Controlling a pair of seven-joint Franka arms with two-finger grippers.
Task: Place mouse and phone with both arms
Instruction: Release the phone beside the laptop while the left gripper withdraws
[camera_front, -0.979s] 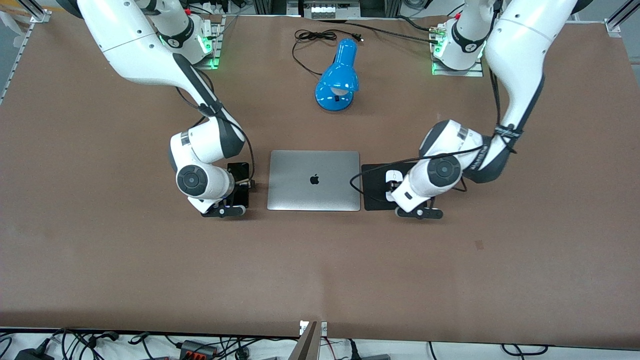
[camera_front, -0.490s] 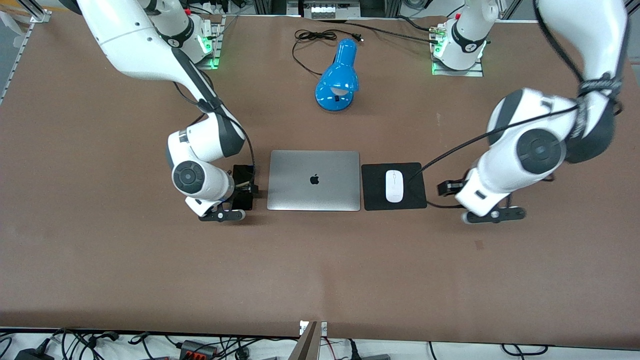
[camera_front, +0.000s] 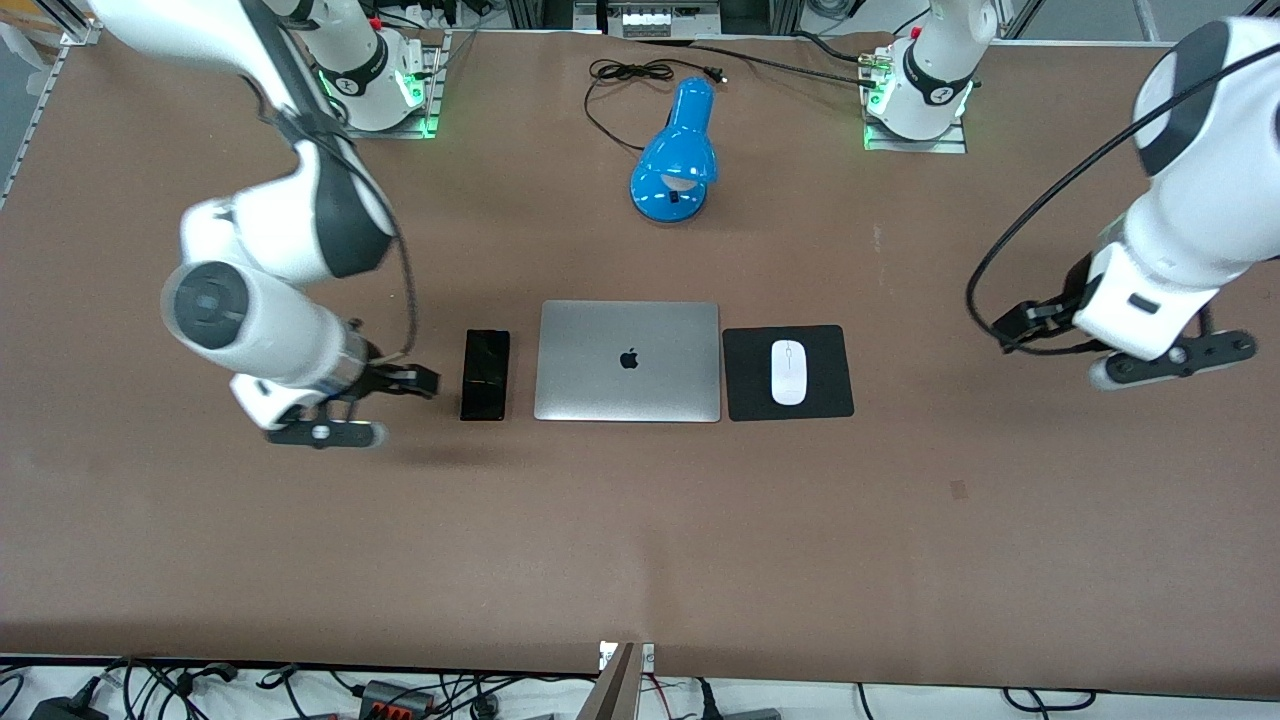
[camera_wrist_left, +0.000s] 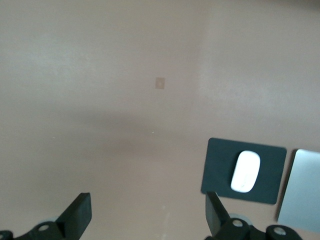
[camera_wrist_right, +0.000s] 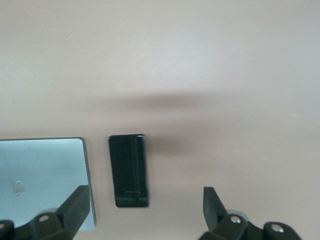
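The white mouse (camera_front: 788, 371) lies on a square black mat (camera_front: 745, 385) beside the silver laptop (camera_front: 628, 360), toward the left arm's end. The black phone (camera_front: 485, 374) lies flat on the table beside the laptop, toward the right arm's end. My left gripper (camera_front: 1025, 322) is open and empty, raised over bare table well clear of the mat. My right gripper (camera_front: 405, 383) is open and empty, raised just beside the phone. The left wrist view shows the mouse (camera_wrist_left: 246, 171) on the mat (camera_wrist_left: 217, 170). The right wrist view shows the phone (camera_wrist_right: 128, 170) and the laptop (camera_wrist_right: 42, 175).
A blue desk lamp (camera_front: 675, 150) with a black cord lies farther from the front camera than the laptop, between the two arm bases. Brown table surface lies around the row of laptop, phone and mat.
My left gripper let go of the mouse and swung up and away toward its end of the table. My right gripper let go of the phone and drew away toward its own end.
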